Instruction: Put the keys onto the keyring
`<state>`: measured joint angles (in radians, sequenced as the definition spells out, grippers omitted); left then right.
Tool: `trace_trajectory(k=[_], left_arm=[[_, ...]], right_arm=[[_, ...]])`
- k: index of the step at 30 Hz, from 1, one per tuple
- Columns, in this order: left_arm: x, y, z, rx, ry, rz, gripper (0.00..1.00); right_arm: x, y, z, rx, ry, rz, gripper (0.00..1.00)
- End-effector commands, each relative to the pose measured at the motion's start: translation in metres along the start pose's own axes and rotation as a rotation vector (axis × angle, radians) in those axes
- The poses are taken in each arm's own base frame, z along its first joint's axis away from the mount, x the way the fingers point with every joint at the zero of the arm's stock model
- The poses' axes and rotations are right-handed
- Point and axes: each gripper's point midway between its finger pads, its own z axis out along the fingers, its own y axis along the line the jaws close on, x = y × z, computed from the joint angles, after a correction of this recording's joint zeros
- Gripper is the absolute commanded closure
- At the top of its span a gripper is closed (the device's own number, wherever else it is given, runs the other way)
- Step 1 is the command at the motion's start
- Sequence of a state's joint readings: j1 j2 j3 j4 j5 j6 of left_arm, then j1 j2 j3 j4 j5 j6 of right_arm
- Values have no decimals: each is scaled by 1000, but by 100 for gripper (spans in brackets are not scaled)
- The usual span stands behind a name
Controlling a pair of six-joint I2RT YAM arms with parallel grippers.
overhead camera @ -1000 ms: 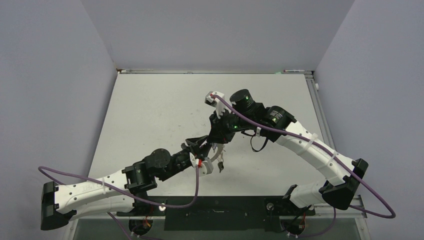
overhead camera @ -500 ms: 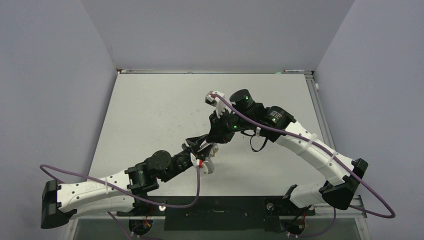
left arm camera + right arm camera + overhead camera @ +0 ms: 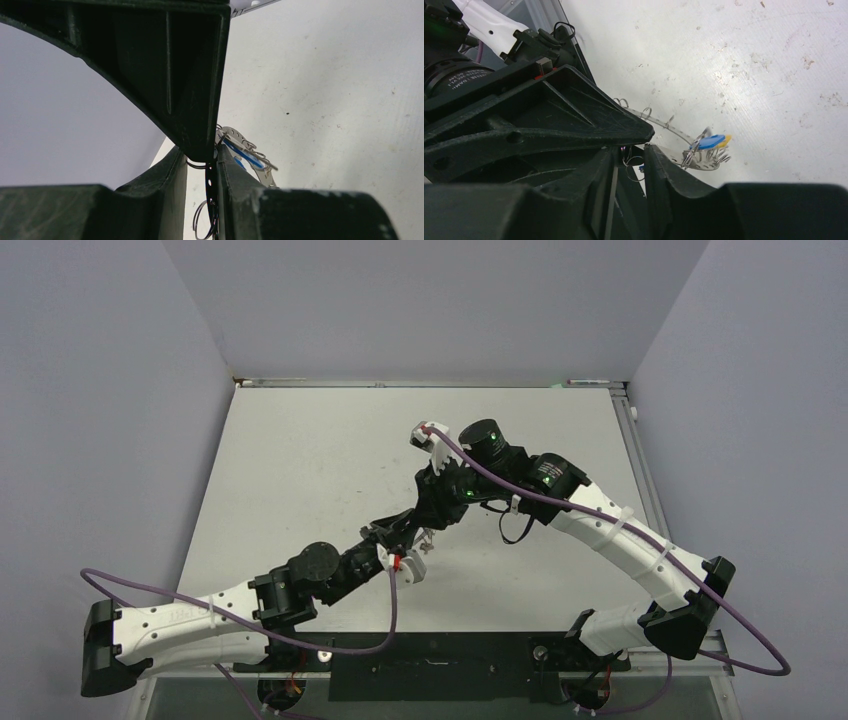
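The keyring point(image 3: 672, 128), a thin grey metal loop with small holes, hangs between my two grippers above the table. It also shows in the left wrist view point(image 3: 243, 141) and the top view point(image 3: 426, 537). Keys with blue and yellow tags point(image 3: 712, 141) hang on its far side, and a blue tag point(image 3: 244, 154) shows in the left wrist view. My left gripper point(image 3: 405, 528) is shut on the keyring's band, seen edge-on between its fingers point(image 3: 211, 186). My right gripper point(image 3: 430, 512) is opening and touches the left one tip to tip.
The white table point(image 3: 300, 460) is scuffed and speckled. A raised rail point(image 3: 430, 383) runs along the far edge, with grey walls on three sides. A purple cable point(image 3: 395, 610) loops by the left arm, and a black one point(image 3: 517, 530) under the right.
The keyring hung lower below the grippers a second ago and is now drawn up between them. My left gripper has barely moved. The right arm has barely moved.
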<state>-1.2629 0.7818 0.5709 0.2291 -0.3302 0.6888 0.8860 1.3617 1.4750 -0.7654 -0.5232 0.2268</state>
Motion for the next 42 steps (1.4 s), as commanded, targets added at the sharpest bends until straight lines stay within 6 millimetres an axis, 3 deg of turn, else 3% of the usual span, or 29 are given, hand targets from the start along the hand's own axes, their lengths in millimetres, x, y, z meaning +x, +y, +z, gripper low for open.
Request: trace_trajectory(k=[1,5,14,18,21,22,26,28,35,39,42], left_arm=[[-35,10,-2,-26,-131,-106,100],[-42,14,-1,-40,-156,-165,100],[-50,15,5,-63,-183,-262,100],[-50,10,6,-46,-192,-260,100],[-51,4,4,-16,-212,-246,100],[-52,0,4,7,-223,-236,95],[-52,-16,3,91,-227,-212,53],[-49,-22,3,117,-211,-213,44],[-45,-25,-4,140,-186,-249,40],[-49,-14,-9,104,-188,-305,39],[-51,6,-14,13,-183,-389,37]], right_arm=[[-39,19,-10,-42,-165,-59,68],[-46,19,-15,-25,-203,-67,66],[-45,16,-19,-8,-225,-70,80],[-43,16,-17,-11,-221,-68,94],[-44,17,-17,-17,-225,-69,95],[-45,18,-18,-17,-227,-70,95],[-50,13,-24,22,-259,-72,95],[-51,10,-26,46,-271,-74,95],[-52,-8,-33,158,-287,-66,95],[-52,-22,-37,235,-304,-54,95],[-53,-40,-43,343,-336,-35,95]])
